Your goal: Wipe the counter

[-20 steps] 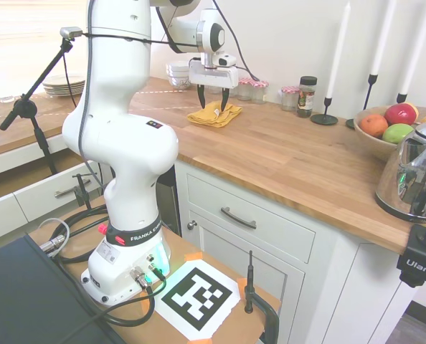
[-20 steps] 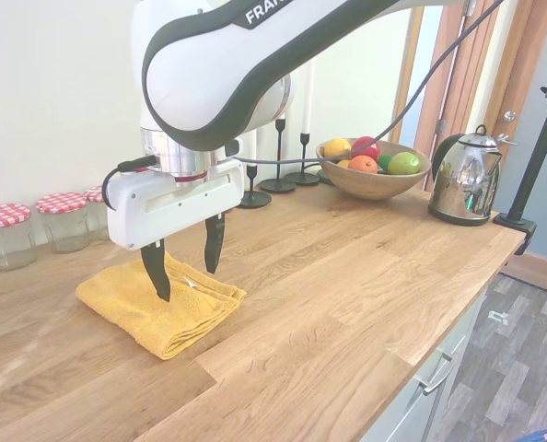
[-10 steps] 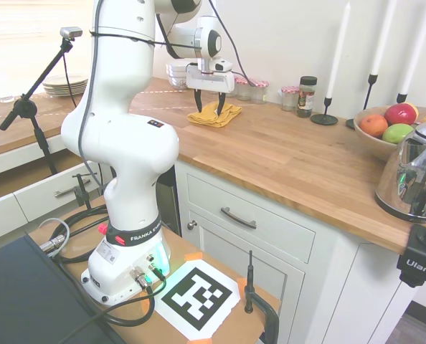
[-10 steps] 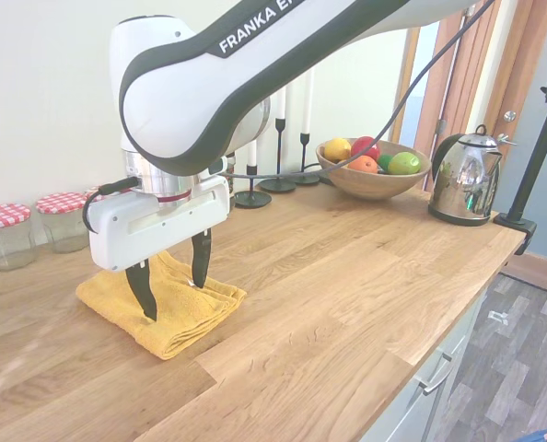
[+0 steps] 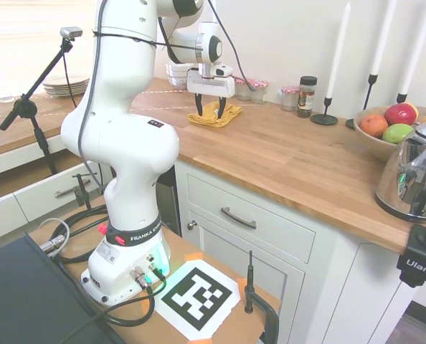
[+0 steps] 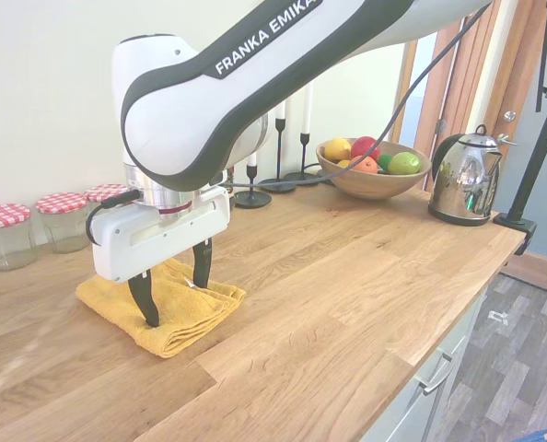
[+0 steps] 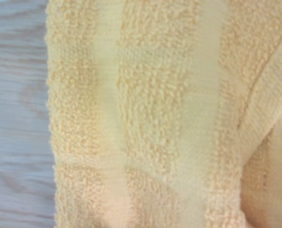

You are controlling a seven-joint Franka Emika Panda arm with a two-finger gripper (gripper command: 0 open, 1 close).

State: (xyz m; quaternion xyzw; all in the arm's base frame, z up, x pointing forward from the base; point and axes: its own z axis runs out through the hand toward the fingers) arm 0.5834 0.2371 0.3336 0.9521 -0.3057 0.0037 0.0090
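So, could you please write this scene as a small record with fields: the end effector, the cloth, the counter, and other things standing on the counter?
end effector: open, fingers down at the folded cloth, both tips on top of it
cloth: yellow terry towel, folded, lying flat on the counter
counter: butcher-block wood, on white cabinets
behind the cloth: jars with red checked lids
further along: black candlesticks, fruit bowl, metal kettle

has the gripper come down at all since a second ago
Yes. The gripper has dropped: a second ago its open fingers hung above the folded yellow terry cloth; now their tips reach the cloth on the brown wooden counter.
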